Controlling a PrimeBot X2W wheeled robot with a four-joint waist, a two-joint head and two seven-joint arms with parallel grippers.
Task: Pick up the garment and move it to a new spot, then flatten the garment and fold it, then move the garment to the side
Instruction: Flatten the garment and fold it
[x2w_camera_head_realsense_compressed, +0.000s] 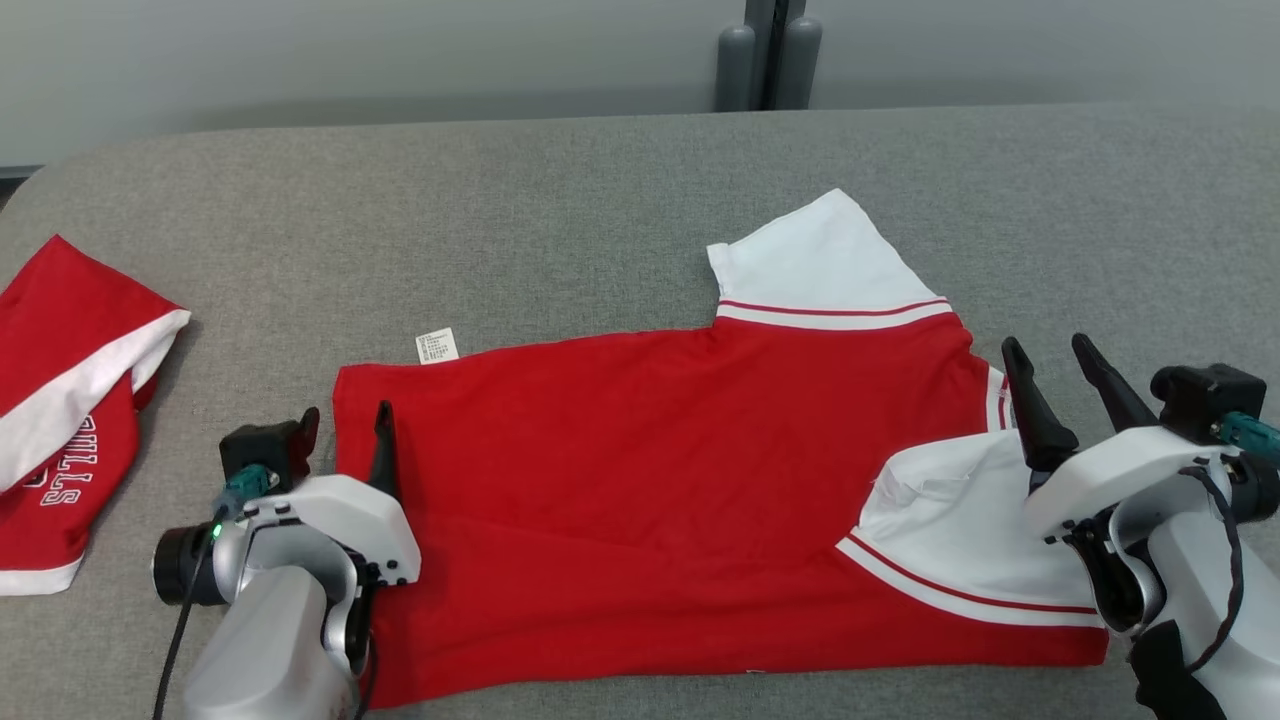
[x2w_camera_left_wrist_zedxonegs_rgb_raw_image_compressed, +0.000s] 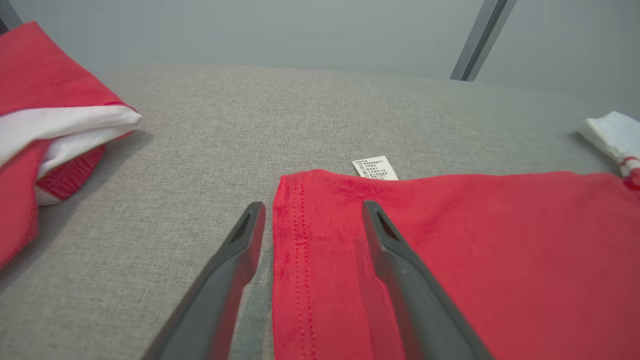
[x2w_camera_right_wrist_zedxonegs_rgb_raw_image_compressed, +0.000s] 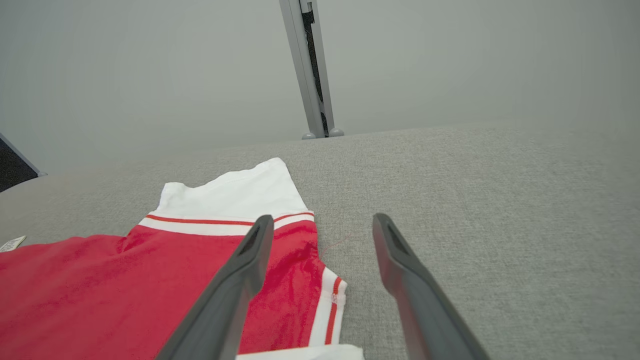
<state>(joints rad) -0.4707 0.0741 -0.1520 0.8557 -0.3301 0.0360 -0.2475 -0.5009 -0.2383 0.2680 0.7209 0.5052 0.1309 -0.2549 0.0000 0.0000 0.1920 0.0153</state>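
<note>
The garment (x2w_camera_head_realsense_compressed: 640, 480), a red shirt with white sleeves, lay spread sideways across the middle of the grey desk (x2w_camera_head_realsense_compressed: 600, 180), hem toward the robot's left and sleeves toward its right. The far sleeve (x2w_camera_head_realsense_compressed: 820, 260) stuck out flat. The near sleeve (x2w_camera_head_realsense_compressed: 960, 520) was turned in over the red body, so a first fold along the length looked done, with the rest of the folding and the move aside not yet made.

The left hand (x2w_camera_head_realsense_compressed: 348, 410) hung at the hem end, fingers apart and holding nothing. In its wrist view the left hand (x2w_camera_left_wrist_zedxonegs_rgb_raw_image_compressed: 313, 205) straddled the stitched hem: one finger over bare desk, the other over red cloth. That stance suits pinching the edge, though I could not tell whether the tips touched the fabric.

The right hand (x2w_camera_head_realsense_compressed: 1045, 342) was likewise spread and empty at the shoulder end. In its wrist view the right hand (x2w_camera_right_wrist_zedxonegs_rgb_raw_image_compressed: 323, 217) had one finger above the red shoulder and the other above bare desk.

One hand at each end probably lets the shirt be handled evenly without bunching. A label (x2w_camera_head_realsense_compressed: 437, 346) poked out at the far hem corner. A second red garment (x2w_camera_head_realsense_compressed: 70, 400) sat well apart at the left edge.
</note>
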